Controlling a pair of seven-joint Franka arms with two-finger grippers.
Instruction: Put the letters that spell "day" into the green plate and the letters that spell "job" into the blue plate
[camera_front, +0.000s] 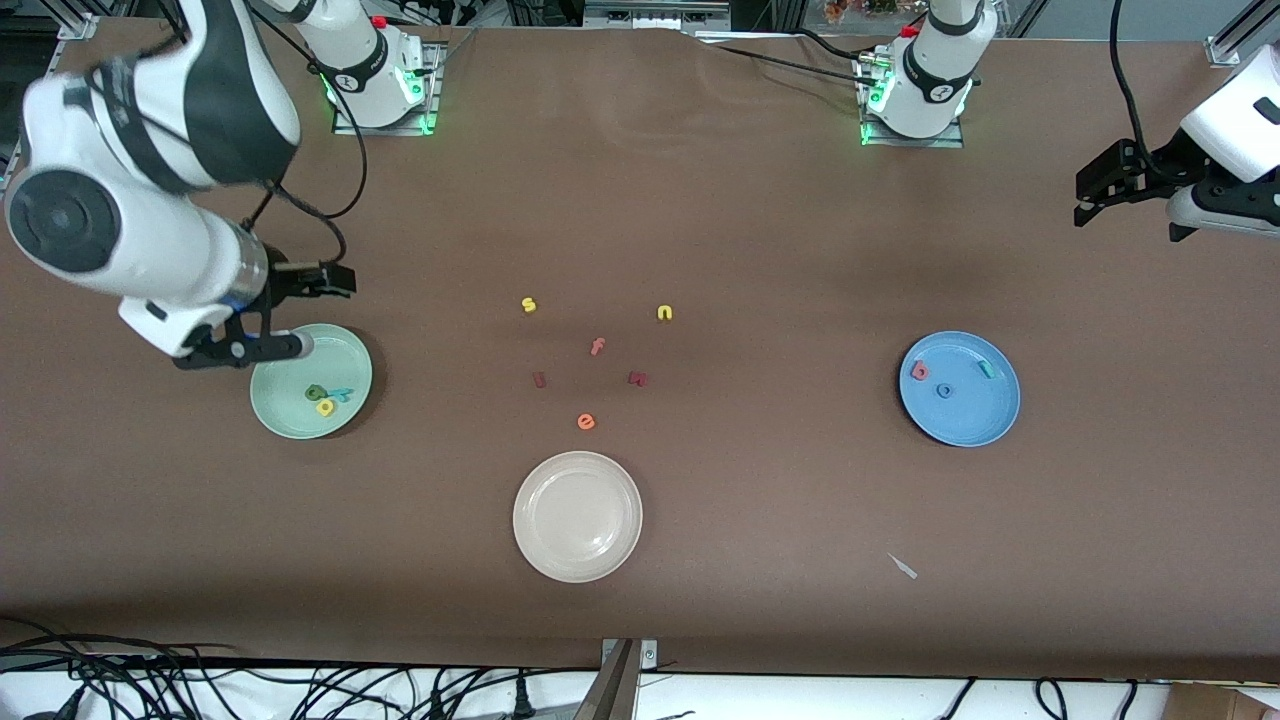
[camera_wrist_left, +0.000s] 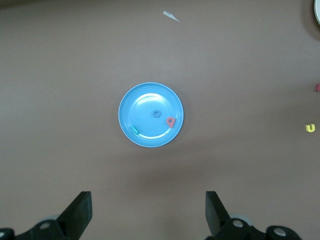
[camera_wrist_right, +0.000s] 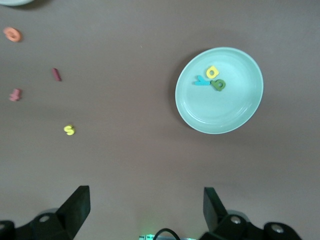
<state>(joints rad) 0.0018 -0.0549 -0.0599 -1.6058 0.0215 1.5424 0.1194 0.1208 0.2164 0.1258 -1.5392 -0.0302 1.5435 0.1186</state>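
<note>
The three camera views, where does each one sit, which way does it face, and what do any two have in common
Front view: high across the table, facing both arm bases; shows the right claw over the green plate and the left claw.
Left wrist view: on the left wrist, looking down at the blue plate, with open claw fingers at the edge.
Right wrist view: on the right wrist, above the green plate, claw open.
Shared: each plate shows in the front view too.

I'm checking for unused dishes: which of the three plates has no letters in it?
The cream-white plate, nearest the front camera. The green plate and the blue plate each hold three letters.
</note>
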